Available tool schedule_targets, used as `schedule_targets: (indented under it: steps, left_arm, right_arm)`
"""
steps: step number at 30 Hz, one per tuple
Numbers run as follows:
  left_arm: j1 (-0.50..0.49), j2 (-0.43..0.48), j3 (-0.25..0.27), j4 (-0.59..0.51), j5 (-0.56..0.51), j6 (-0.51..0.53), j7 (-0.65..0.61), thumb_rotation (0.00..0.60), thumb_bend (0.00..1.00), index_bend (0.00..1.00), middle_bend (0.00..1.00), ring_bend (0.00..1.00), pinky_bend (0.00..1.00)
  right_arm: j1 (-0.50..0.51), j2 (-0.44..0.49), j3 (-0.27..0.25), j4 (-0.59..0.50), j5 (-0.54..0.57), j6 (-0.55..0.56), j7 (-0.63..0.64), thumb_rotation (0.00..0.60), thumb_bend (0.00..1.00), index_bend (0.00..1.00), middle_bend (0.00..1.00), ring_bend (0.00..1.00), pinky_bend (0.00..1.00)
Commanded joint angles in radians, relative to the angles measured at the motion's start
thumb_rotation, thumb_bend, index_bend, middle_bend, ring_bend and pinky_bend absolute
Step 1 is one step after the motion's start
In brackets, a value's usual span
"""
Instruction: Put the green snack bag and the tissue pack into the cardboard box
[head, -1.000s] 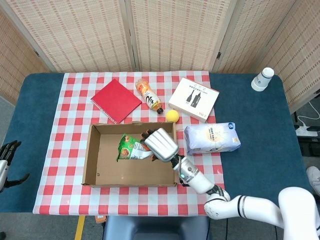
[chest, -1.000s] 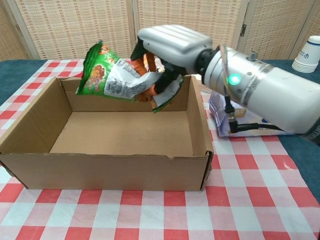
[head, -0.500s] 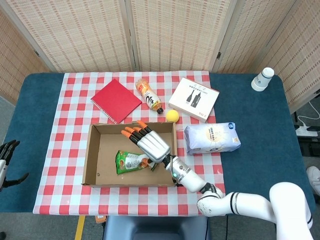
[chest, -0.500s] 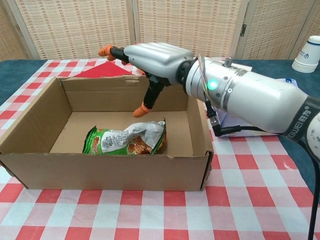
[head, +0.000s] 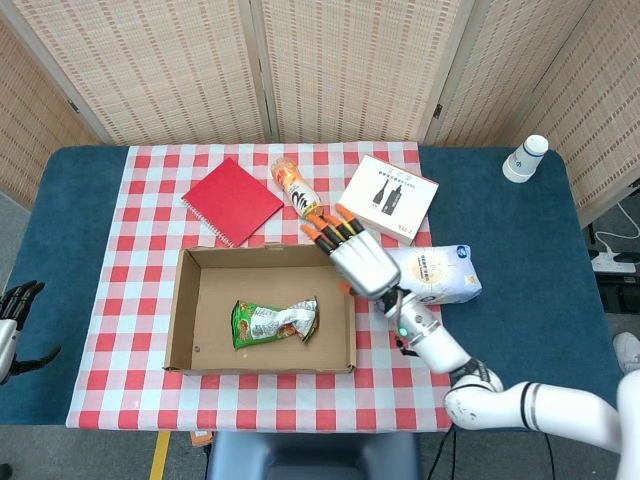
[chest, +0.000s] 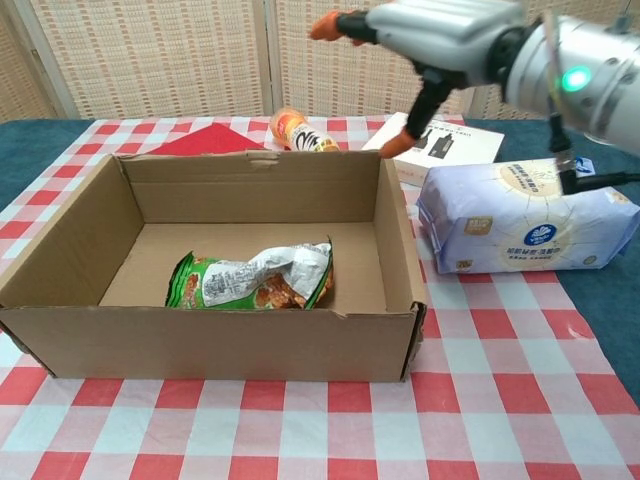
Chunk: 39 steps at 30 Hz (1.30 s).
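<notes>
The green snack bag (head: 273, 322) (chest: 254, 281) lies flat on the floor of the open cardboard box (head: 188, 315) (chest: 210, 340). The pale blue tissue pack (head: 450, 270) (chest: 524, 218) rests on the checked cloth just right of the box. My right hand (head: 355, 255) (chest: 432, 28) hovers open above the box's right wall and the tissue pack's left end, fingers spread and holding nothing. My left hand (head: 14, 312) hangs off the table's left edge, dark fingers apart and empty.
Behind the box lie a red notebook (head: 233, 200), an orange bottle (head: 298, 191) (chest: 303, 133) on its side, a yellow ball (head: 345, 232) and a white carton (head: 388, 199) (chest: 447, 144). A paper cup (head: 526, 158) stands at the far right.
My right hand let go of the snack bag, which dropped into the box. The hand then rose and moved right, out over the box's right wall toward the tissue pack.
</notes>
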Motion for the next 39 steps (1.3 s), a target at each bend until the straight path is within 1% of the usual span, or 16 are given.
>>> schedule_targets:
  steps: [1,3,6,11,14,16,18,21,26,31,39]
  left_arm:
    - [-0.002,-0.003,0.001,-0.003,0.0,-0.002,0.009,0.6,0.2,0.04,0.0,0.0,0.09]
    - [-0.003,-0.005,0.002,-0.005,0.0,-0.004,0.019,0.6,0.2,0.04,0.0,0.0,0.09]
    - [-0.005,-0.008,0.003,-0.007,-0.003,-0.008,0.031,0.6,0.2,0.04,0.0,0.0,0.09]
    - [-0.007,-0.011,0.003,-0.007,-0.007,-0.015,0.039,0.6,0.2,0.04,0.0,0.0,0.09]
    - [-0.007,-0.011,0.003,-0.007,-0.007,-0.015,0.04,0.6,0.2,0.04,0.0,0.0,0.09]
    - [-0.007,-0.009,0.004,-0.01,-0.005,-0.013,0.04,0.6,0.2,0.04,0.0,0.0,0.09]
    - [-0.004,-0.005,0.004,-0.014,0.002,-0.003,0.033,0.6,0.2,0.04,0.0,0.0,0.09]
    - [-0.006,-0.004,0.005,-0.012,-0.001,-0.011,0.028,0.6,0.2,0.04,0.0,0.0,0.09]
    - [-0.004,-0.001,0.005,-0.012,0.007,-0.002,0.019,0.6,0.2,0.04,0.0,0.0,0.09]
    - [-0.002,-0.003,0.006,-0.011,0.008,0.002,0.019,0.6,0.2,0.04,0.0,0.0,0.09]
    - [-0.004,-0.005,0.003,-0.005,0.0,-0.004,0.018,0.6,0.2,0.04,0.0,0.0,0.09]
  right_arm:
    - [-0.064,0.134,-0.011,-0.058,0.107,0.021,-0.053,0.6,0.0,0.0,0.0,0.0,0.0]
    - [-0.082,0.179,-0.023,-0.048,0.143,0.013,-0.043,0.6,0.0,0.0,0.0,0.0,0.0]
    - [-0.106,0.235,-0.044,-0.022,0.23,-0.015,-0.029,0.6,0.0,0.0,0.0,0.0,0.0]
    - [-0.114,0.266,-0.089,0.002,0.299,-0.073,-0.017,0.6,0.0,0.0,0.0,0.0,0.0]
    - [-0.113,0.268,-0.095,0.003,0.305,-0.082,-0.013,0.6,0.0,0.0,0.0,0.0,0.0]
    - [-0.113,0.268,-0.111,0.003,0.315,-0.101,-0.004,0.6,0.0,0.0,0.0,0.0,0.0]
    - [-0.113,0.266,-0.13,-0.021,0.306,-0.131,0.024,0.6,0.0,0.0,0.0,0.0,0.0]
    - [-0.11,0.268,-0.145,-0.036,0.291,-0.14,0.041,0.6,0.0,0.0,0.0,0.0,0.0]
    - [-0.097,0.28,-0.175,-0.064,0.313,-0.189,0.059,0.6,0.0,0.0,0.0,0.0,0.0]
    - [-0.082,0.253,-0.181,-0.036,0.3,-0.185,0.077,0.6,0.0,0.0,0.0,0.0,0.0]
    - [-0.058,0.203,-0.191,0.055,0.305,-0.21,0.115,0.6,0.0,0.0,0.0,0.0,0.0]
